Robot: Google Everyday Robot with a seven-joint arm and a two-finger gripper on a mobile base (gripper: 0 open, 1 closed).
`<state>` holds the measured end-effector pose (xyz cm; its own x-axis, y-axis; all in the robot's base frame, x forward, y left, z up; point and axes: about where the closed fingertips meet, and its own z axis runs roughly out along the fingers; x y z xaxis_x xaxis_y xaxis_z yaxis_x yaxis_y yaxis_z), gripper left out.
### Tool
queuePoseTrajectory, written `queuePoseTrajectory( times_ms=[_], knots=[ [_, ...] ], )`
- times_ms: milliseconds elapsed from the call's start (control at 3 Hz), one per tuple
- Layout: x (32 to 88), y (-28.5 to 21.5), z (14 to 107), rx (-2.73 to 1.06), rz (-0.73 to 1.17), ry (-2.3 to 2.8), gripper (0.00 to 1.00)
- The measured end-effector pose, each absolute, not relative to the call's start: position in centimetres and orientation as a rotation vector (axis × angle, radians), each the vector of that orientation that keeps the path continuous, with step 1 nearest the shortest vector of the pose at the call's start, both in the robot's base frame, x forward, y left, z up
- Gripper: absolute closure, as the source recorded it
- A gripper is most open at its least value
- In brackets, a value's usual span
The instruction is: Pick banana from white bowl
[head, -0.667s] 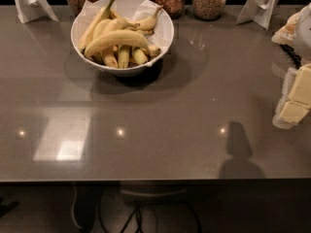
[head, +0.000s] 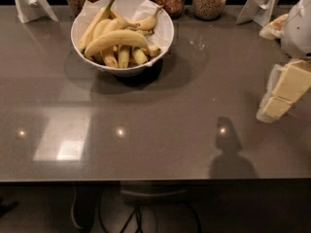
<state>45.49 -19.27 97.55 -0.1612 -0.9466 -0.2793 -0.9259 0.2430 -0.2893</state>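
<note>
The gripper (head: pixel 283 95) hangs over the right edge of the table (head: pixel 160 125), well apart from the white bowl (head: pixel 121 71). It is released, not clenched. The bananas (head: pixel 116 39) lie heaped in that bowl, before 4 jars (head: pixel 209 1).

Nothing can be read here: no lettering shows on the white bowl (head: pixel 124 71), on the glass jars (head: pixel 210 1) along the far edge, on the folded white cards (head: pixel 29 4) at the far corners, or on the grey surface (head: pixel 146 120). The pincer (head: pixel 279 98), at the right edge and well apart from the bowl, carries no marking either.
</note>
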Motion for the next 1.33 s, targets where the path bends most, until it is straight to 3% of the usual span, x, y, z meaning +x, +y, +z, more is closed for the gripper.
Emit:
queuePoseTrajectory(
  times_ms=[1000, 1333],
  knots=[
    [54.2, -8.6, 98.9, -1.648, 0.026, 1.752, 0.0],
    [54.2, -8.6, 98.9, -1.649, 0.026, 1.751, 0.0]
  ],
)
